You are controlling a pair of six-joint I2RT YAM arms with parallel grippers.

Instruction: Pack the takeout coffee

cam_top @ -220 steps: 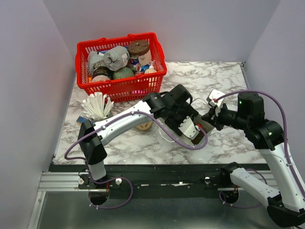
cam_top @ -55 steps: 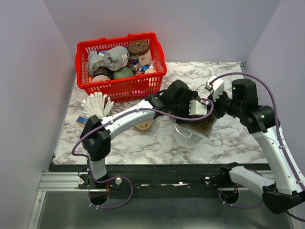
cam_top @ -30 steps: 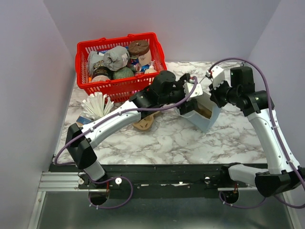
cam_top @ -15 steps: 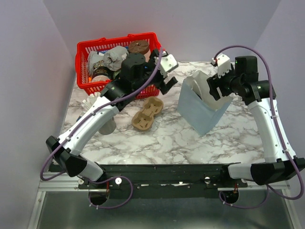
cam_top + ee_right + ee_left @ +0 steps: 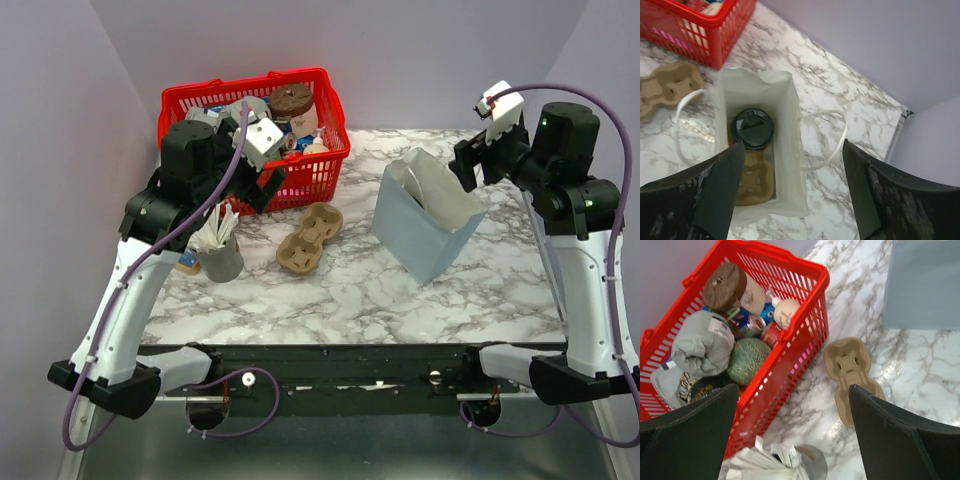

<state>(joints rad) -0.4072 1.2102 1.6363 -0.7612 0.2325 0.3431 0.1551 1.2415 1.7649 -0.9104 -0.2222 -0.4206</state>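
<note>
Sitting upright at the bottom of the paper bag, the coffee cup shows only its round black lid from above. It is seated in one slot of a brown cardboard carrier that lies flat on the bag's floor; the carrier's other slot is beside it, nearer the wrist camera. The bag stands open on the marble desk, its white handles flopped out to either side. The right jaws hang above the bag's mouth, spread wide with nothing between them.

A second carrier lies flat on the desk between the bag and the red basket, touching neither. The basket is packed full: a brown-topped tub, a grey pouch, a green round fruit, a red can and a cream-coloured bottle, with other things too crowded to make out. Just in front of the basket's left end stands a grey metal cup stuffed with white stirrers. The left jaws are raised above the basket's near side, fully released and gripping nothing.
</note>
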